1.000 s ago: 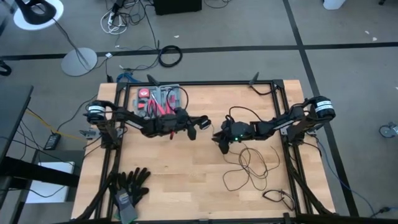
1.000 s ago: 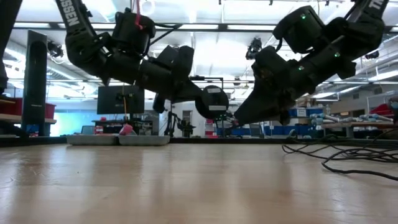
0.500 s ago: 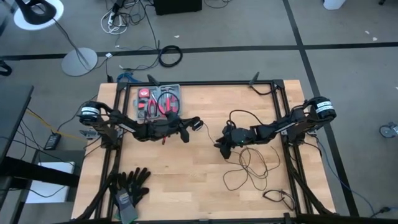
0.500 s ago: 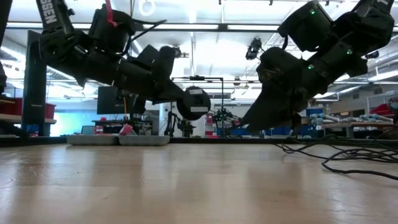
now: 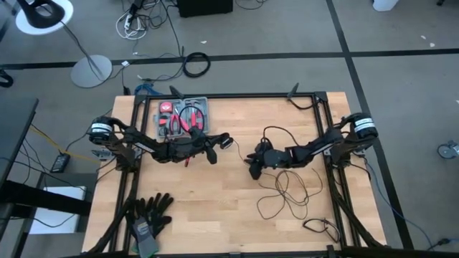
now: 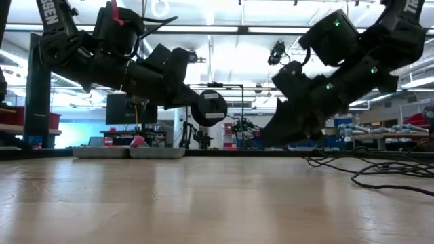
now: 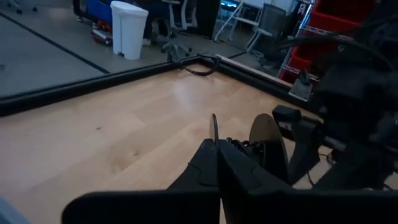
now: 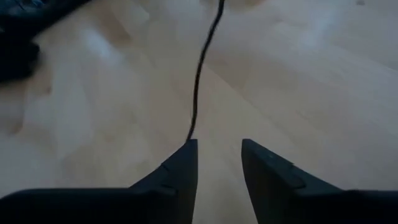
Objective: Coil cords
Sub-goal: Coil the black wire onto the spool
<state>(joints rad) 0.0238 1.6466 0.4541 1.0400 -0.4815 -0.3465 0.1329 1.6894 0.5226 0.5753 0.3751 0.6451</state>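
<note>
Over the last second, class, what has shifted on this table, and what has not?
The left gripper, shut on the cord's black puck, drew back toward its own side. The right gripper dipped slightly toward the table, jaws apart, wire running to one finger. The loose cord loops, tool tray and gloves kept their places.

Bare table (image 5: 215, 193) between arms; cords (image 5: 287, 190) sprawled right, gloves (image 5: 149, 211) near-left.

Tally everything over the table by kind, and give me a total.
Claws: 2 (left claw, right claw)
Tangle of cords: 1
Tool tray: 1
Pile of black gloves: 1
Total: 5
</note>
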